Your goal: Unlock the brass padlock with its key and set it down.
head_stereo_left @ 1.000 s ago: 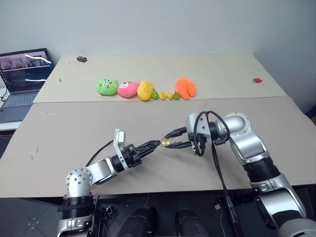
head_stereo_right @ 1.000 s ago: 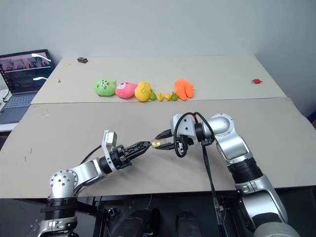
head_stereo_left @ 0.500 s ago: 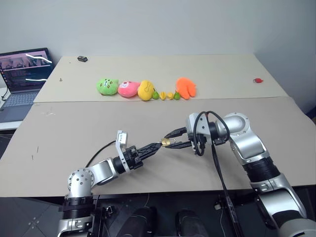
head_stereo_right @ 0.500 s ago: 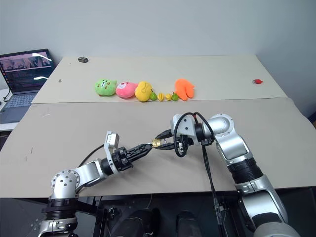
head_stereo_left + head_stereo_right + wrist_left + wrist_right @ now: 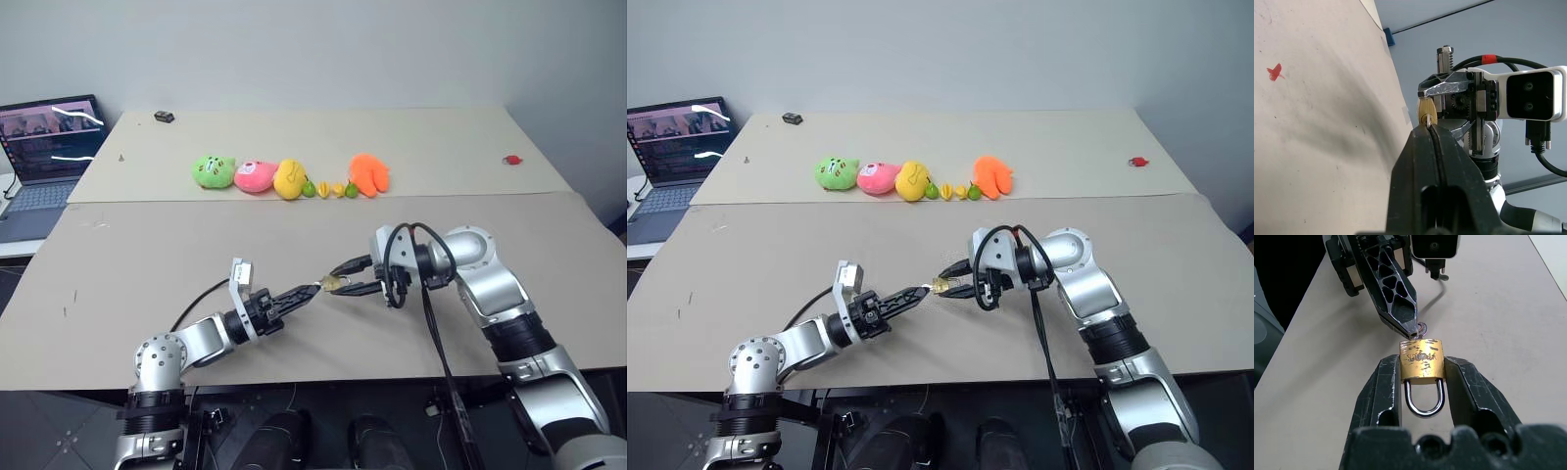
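Note:
The brass padlock (image 5: pixel 1421 360) hangs above the table, its silver shackle pointing back between the fingers of my right gripper (image 5: pixel 345 277), which is shut on the lock's body. The small silver key (image 5: pixel 1422 327) sticks out of the padlock's bottom face. My left gripper (image 5: pixel 312 290) comes in from the left, nearly level, and its fingertips (image 5: pixel 1411 332) are shut on the key's head. The left wrist view shows the padlock (image 5: pixel 1426 111) right at the tip of the closed fingers (image 5: pixel 1420 147).
A row of plush toys (image 5: pixel 286 178) and small toy fruits (image 5: pixel 336 189) lies on the far table. A laptop (image 5: pixel 44 157) stands at the far left. A small dark object (image 5: pixel 163 117) and a red bit (image 5: pixel 509 159) lie far back.
My left gripper's fingers have closed together on the key at the padlock. Both arms stay where they were, and the right gripper keeps its hold.

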{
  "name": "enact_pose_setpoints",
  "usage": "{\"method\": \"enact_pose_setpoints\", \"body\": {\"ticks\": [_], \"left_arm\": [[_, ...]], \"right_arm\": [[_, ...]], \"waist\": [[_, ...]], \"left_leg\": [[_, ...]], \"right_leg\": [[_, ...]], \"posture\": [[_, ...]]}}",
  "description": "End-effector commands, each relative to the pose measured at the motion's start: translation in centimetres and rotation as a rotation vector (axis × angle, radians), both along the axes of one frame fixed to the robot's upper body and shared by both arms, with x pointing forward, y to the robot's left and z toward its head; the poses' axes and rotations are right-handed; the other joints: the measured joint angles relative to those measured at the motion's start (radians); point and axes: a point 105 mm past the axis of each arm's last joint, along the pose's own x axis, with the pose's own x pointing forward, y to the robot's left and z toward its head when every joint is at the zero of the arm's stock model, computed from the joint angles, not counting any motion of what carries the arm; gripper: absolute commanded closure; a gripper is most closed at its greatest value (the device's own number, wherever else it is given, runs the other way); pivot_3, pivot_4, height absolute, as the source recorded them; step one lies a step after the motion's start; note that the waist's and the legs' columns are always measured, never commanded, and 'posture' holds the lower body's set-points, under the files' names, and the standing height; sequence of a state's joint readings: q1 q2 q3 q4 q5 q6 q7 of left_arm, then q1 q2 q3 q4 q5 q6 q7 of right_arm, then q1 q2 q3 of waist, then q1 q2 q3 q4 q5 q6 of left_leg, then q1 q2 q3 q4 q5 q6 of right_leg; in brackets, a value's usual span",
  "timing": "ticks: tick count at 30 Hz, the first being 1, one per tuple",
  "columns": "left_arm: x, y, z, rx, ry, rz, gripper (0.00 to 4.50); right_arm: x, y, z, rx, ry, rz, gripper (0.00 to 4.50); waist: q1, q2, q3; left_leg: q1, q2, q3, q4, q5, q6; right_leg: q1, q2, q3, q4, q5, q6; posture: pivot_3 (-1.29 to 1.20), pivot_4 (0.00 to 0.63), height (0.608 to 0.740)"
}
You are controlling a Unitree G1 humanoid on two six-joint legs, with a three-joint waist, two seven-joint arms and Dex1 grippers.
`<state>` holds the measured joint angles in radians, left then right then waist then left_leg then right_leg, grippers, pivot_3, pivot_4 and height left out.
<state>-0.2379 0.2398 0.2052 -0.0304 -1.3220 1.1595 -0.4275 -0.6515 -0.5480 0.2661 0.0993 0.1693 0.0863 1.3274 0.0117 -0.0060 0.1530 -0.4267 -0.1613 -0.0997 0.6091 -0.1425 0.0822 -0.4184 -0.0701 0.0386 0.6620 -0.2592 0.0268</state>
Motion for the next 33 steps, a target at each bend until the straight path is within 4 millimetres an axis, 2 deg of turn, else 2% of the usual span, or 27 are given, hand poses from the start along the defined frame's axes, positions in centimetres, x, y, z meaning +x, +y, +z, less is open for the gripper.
{"method": "enact_pose_setpoints", "body": {"ticks": [1,12,20,33], "left_arm": [[0.4,0.2,0.8,-0.012,-0.032,0.019,4.46],[0.3,-0.5,0.4,0.076,-0.084,0.006,4.46],[1.4,-0.5,-0.2,0.244,-0.305,0.103,4.46],[1.5,-1.3,-0.1,0.357,-0.569,0.133,4.46]], "right_arm": [[-0.1,-0.1,0.7,0.006,-0.045,0.011,3.59],[-0.2,0.1,1.0,0.010,-0.047,0.019,3.59],[-0.7,0.5,1.6,0.026,-0.046,0.037,3.59],[-0.7,0.4,2.0,0.049,-0.027,0.029,3.59]], "waist": [[0.000,0.000,0.000],[0.000,0.000,0.000],[0.001,0.000,0.000],[0.001,0.000,0.000]], "left_leg": [[0.000,0.000,0.000,0.000,0.000,0.000],[0.000,0.000,0.000,0.000,0.000,0.000],[-0.002,0.000,0.000,0.000,0.000,0.000],[-0.003,0.000,0.000,0.000,0.000,0.000]], "right_leg": [[0.000,0.000,0.000,0.000,0.000,0.000],[0.000,0.000,0.000,0.000,0.000,0.000],[-0.001,-0.001,0.000,-0.001,0.000,0.000],[-0.002,-0.001,-0.001,-0.002,0.000,0.000]], "posture": [[0.00,0.150,0.739],[0.00,0.150,0.739],[0.00,0.150,0.739],[0.00,0.150,0.739]]}}
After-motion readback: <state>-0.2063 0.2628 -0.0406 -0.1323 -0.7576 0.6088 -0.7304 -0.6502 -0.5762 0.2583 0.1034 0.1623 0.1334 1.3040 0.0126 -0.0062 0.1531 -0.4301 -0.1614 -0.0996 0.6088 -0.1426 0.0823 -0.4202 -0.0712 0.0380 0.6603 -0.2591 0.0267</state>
